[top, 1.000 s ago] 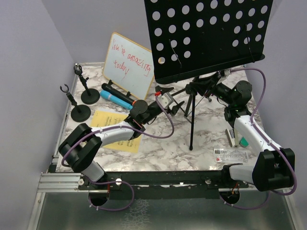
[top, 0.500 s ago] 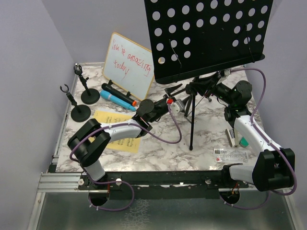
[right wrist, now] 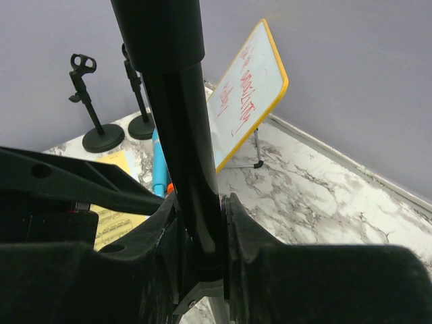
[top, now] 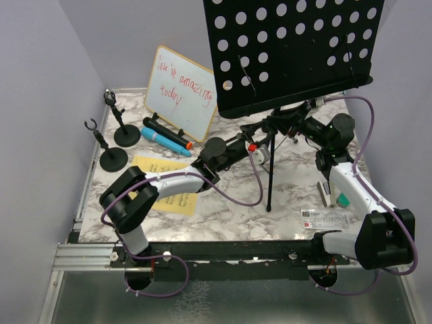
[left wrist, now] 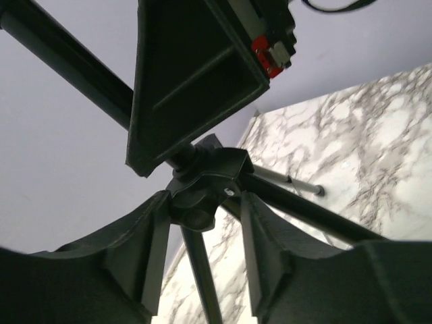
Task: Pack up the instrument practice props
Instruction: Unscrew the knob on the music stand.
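Tripod music desk upright at the back right of the bench, steadied for folding.

The right tool is clenched on the pole. The left tool brackets the tripod hub, though I cannot tell whether it pinches yet. It should close squarely on the hub, not on a leg, while the right keeps the top-heavy desk plumb. A second ago the left tool was wider and short of the tripod; the right has not moved.

Music desk overhangs rear; tripod legs split centre; table front open.
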`<state>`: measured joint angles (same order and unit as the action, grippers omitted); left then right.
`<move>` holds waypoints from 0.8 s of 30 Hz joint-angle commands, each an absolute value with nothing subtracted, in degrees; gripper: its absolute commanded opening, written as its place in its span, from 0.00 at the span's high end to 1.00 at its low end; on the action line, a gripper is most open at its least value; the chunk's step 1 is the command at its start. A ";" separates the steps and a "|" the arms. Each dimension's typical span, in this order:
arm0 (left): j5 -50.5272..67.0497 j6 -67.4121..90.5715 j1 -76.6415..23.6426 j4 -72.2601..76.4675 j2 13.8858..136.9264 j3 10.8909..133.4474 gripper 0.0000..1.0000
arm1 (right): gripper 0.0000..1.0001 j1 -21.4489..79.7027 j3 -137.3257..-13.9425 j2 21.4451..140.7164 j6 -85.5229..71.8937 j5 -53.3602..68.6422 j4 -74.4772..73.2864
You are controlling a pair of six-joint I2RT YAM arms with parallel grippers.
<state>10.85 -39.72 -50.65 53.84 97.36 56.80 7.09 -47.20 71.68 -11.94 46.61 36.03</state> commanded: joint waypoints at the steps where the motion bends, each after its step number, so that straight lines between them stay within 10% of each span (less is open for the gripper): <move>1: 9.33 -41.81 -50.71 49.57 96.77 57.83 0.53 | 0.99 7.47 -47.22 71.46 -14.27 50.53 32.70; 16: 10.83 -38.09 -50.54 48.52 95.29 59.14 0.63 | 0.99 7.47 -47.18 71.45 -14.15 50.59 31.99; 24: 10.15 -32.26 -50.54 48.31 95.12 59.23 0.89 | 0.99 7.47 -46.65 71.38 -14.16 50.08 31.85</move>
